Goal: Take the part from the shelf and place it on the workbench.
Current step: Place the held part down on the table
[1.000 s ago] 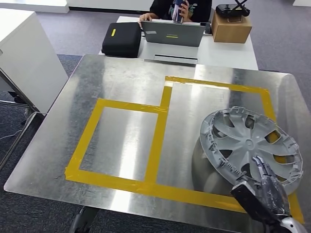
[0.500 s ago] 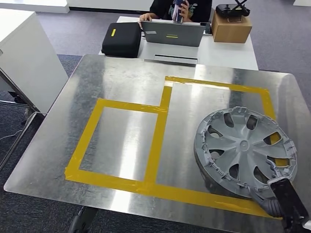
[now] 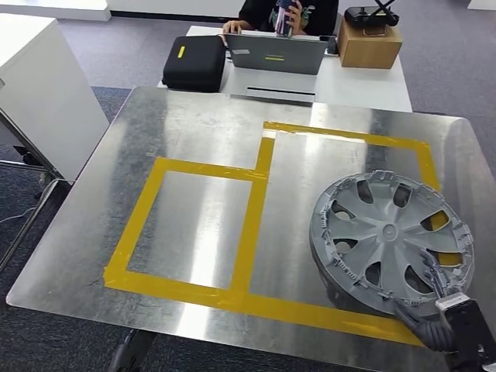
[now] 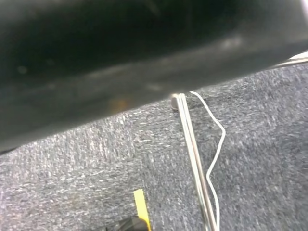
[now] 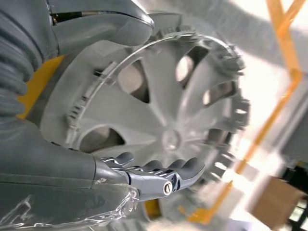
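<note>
Lower right of the head view: right hand (image 3: 446,319) spread wide beside the hubcap (image 3: 389,242) on the workbench (image 3: 193,132).

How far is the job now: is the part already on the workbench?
Mostly done: the wheel cover lies on the metal workbench, over the yellow tape. The right hand is at its near rim, fingers spread; whether it grips is unclear. Left: withdrawing the hand.

The big grey wheel cover (image 3: 390,242) fills the right front part of the shiny bench (image 3: 193,124). The left side inside the yellow tape (image 3: 253,217) is bare, so a hand could pass there. Far back, a black case (image 3: 194,62) and a laptop (image 3: 275,54) stand on a white table (image 3: 363,81).
</note>
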Available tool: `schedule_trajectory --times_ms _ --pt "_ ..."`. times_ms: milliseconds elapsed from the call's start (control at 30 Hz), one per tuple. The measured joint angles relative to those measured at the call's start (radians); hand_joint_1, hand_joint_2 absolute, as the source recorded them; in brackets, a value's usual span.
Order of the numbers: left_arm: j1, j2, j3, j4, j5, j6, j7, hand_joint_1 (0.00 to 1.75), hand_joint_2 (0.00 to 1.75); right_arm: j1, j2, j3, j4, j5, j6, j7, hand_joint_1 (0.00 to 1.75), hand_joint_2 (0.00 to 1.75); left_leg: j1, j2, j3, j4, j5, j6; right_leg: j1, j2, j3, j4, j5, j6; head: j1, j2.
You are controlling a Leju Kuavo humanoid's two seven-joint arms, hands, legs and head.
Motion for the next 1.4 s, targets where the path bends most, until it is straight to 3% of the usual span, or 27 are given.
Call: schedule_trajectory --times_ms 133,200,267,333,400,467,500,533,600,667,700,800,833,900,967,1000,1033,1067,1133,1200,1267,1333,1400 --pt "0.005 0.001 0.002 0.000 0.024 -0.025 -0.019 0.00 0.00 0.044 0.060 0.039 -0.079 0.103 -0.094 -0.149 0.00 0.00 -0.002 0.000 0.000 0.003 -0.003 0.004 -0.003 0.000 0.000 -0.003 0.000 0.002 0.000 0.000" --pt "0.006 0.001 0.008 0.000 0.038 -0.037 -0.023 0.00 0.00 0.083 0.113 0.080 -0.136 0.206 -0.216 -0.239 0.00 0.00 -0.005 0.000 0.000 0.004 -0.006 0.009 -0.005 0.000 0.001 -0.004 -0.001 0.005 -0.001 0.000" --pt "0.007 0.000 0.016 0.000 0.056 -0.044 -0.031 0.00 0.00 0.137 0.177 0.138 -0.202 0.325 -0.395 -0.333 0.00 0.00 -0.004 0.000 0.003 -0.003 -0.003 0.015 -0.006 0.000 0.003 -0.006 -0.001 0.010 -0.001 0.000" --pt "0.005 -0.005 0.027 -0.001 0.073 -0.046 -0.037 0.00 0.00 0.196 0.231 0.203 -0.260 0.391 -0.572 -0.394 0.00 0.00 0.001 0.003 0.012 -0.021 0.008 0.022 -0.005 -0.004 -0.004 0.015 -0.021 0.015 0.001 0.000" --pt "0.003 -0.011 0.037 -0.002 0.085 -0.046 -0.039 0.00 0.00 0.236 0.272 0.258 -0.294 0.414 -0.697 -0.423 0.00 0.00 0.005 0.010 0.018 -0.033 0.014 0.025 -0.006 -0.011 -0.047 0.104 -0.077 0.018 0.002 0.000" --pt "0.000 -0.015 0.045 -0.003 0.094 -0.046 -0.039 0.00 0.00 0.259 0.306 0.286 -0.303 0.429 -0.779 -0.437 0.00 0.00 0.006 0.017 0.017 -0.033 0.014 0.026 -0.010 -0.014 -0.114 0.232 -0.127 0.025 0.002 0.000" --pt "-0.002 -0.017 0.049 -0.004 0.099 -0.046 -0.038 0.00 0.00 0.267 0.320 0.291 -0.303 0.435 -0.814 -0.434 0.00 0.00 0.006 0.019 0.017 -0.033 0.014 0.025 -0.013 -0.015 -0.135 0.265 -0.127 0.029 0.002 0.000" --pt "-0.003 -0.018 0.053 -0.004 0.104 -0.046 -0.038 0.00 0.00 0.272 0.332 0.290 -0.302 0.442 -0.848 -0.420 0.00 0.00 0.007 0.021 0.016 -0.033 0.015 0.024 -0.016 -0.016 -0.140 0.266 -0.107 0.033 0.002 0.000" --pt "-0.006 -0.021 0.059 -0.004 0.115 -0.045 -0.036 0.00 0.00 0.267 0.348 0.264 -0.298 0.469 -0.885 -0.346 0.00 0.00 0.010 0.021 0.016 -0.030 0.016 0.017 -0.023 -0.019 -0.093 0.154 -0.028 0.040 0.002 0.000" --pt "-0.006 -0.020 0.063 -0.006 0.121 -0.042 -0.033 0.00 0.00 0.248 0.360 0.204 -0.293 0.529 -0.893 -0.243 0.00 0.00 0.010 0.019 0.011 -0.023 0.018 0.003 -0.023 -0.017 -0.038 0.045 0.026 0.037 0.001 0.000" --pt "-0.006 -0.020 0.066 -0.007 0.123 -0.038 -0.031 0.00 0.00 0.237 0.364 0.170 -0.290 0.564 -0.893 -0.194 0.00 0.00 0.010 0.018 0.008 -0.020 0.021 -0.005 -0.022 -0.016 -0.029 0.021 0.033 0.033 0.001 0.000" --pt "-0.001 -0.018 0.075 -0.008 0.130 -0.028 -0.026 0.00 0.00 0.203 0.375 0.063 -0.285 0.644 -0.894 -0.044 0.00 0.00 0.013 0.015 -0.005 -0.017 0.030 -0.029 -0.017 -0.014 -0.046 0.017 0.045 0.009 -0.001 0.000" --pt "0.001 -0.017 0.076 -0.008 0.133 -0.026 -0.026 0.00 0.00 0.191 0.379 0.029 -0.282 0.655 -0.894 -0.002 0.00 0.00 0.015 0.015 -0.012 -0.008 0.016 -0.035 -0.017 -0.015 -0.052 0.015 0.052 -0.001 -0.002 0.000" --pt "0.002 -0.016 0.079 -0.008 0.137 -0.024 -0.027 0.00 0.00 0.161 0.385 -0.039 -0.266 0.646 -0.894 0.053 0.00 0.00 0.017 0.014 -0.038 0.065 -0.056 -0.041 -0.019 -0.019 -0.067 0.012 0.068 -0.017 -0.008 0.000" --pt "0.002 -0.015 0.081 -0.008 0.139 -0.023 -0.028 0.00 0.00 0.126 0.390 -0.116 -0.227 0.595 -0.894 0.072 0.00 0.00 0.018 0.014 -0.070 0.185 -0.137 -0.044 -0.017 -0.022 -0.087 0.012 0.084 -0.022 -0.011 0.000" --pt "0.003 -0.015 0.082 -0.008 0.140 -0.021 -0.028 0.00 0.00 0.105 0.392 -0.157 -0.197 0.555 -0.894 0.071 0.00 0.00 0.018 0.014 -0.074 0.225 -0.154 -0.044 -0.016 -0.023 -0.098 0.013 0.092 -0.022 -0.011 0.000" --pt "0.004 -0.015 0.083 -0.008 0.140 -0.020 -0.028 0.00 0.00 0.082 0.394 -0.201 -0.158 0.506 -0.894 0.059 0.00 0.00 0.017 0.014 -0.063 0.233 -0.151 -0.042 -0.015 -0.023 -0.108 0.013 0.100 -0.021 -0.011 0.000" --pt "0.005 -0.014 0.084 -0.008 0.140 -0.019 -0.028 0.00 0.00 0.054 0.395 -0.249 -0.109 0.453 -0.894 0.032 0.00 0.00 0.017 0.014 -0.034 0.204 -0.130 -0.040 -0.015 -0.023 -0.117 0.014 0.107 -0.020 -0.012 0.000" --pt "0.004 -0.013 0.085 -0.009 0.141 -0.017 -0.031 0.00 0.00 -0.018 0.399 -0.358 0.027 0.344 -0.894 -0.079 0.00 0.00 0.015 0.014 0.059 0.067 -0.081 -0.032 -0.014 -0.022 -0.132 0.015 0.122 -0.014 -0.012 0.000" --pt "0.005 -0.012 0.088 -0.010 0.141 -0.015 -0.035 0.00 0.00 -0.115 0.403 -0.500 0.221 0.288 -0.894 -0.261 0.00 0.00 0.011 0.012 0.126 -0.044 -0.064 -0.022 -0.014 -0.021 -0.140 0.013 0.138 -0.003 -0.012 0.000" --pt "0.007 -0.012 0.091 -0.011 0.141 -0.012 -0.037 0.00 0.00 -0.224 0.411 -0.676 0.429 0.311 -0.894 -0.410 0.00 0.00 0.005 0.011 0.130 -0.067 -0.059 -0.010 -0.015 -0.020 -0.142 0.005 0.156 0.013 -0.014 0.000" --pt "0.010 -0.014 0.093 -0.011 0.141 -0.010 -0.037 0.00 0.00 -0.306 0.418 -0.857 0.594 0.365 -0.895 -0.419 0.00 0.00 0.006 0.011 0.116 -0.075 -0.039 0.007 -0.019 -0.022 -0.148 0.008 0.151 0.026 -0.016 0.000" --pt "0.013 -0.015 0.097 -0.011 0.141 -0.010 -0.037 0.00 0.00 -0.347 0.421 -0.995 0.703 0.409 -0.895 -0.334 0.00 0.00 0.008 0.011 0.096 -0.082 -0.016 0.022 -0.021 -0.023 -0.172 0.069 0.077 0.032 -0.011 0.000"
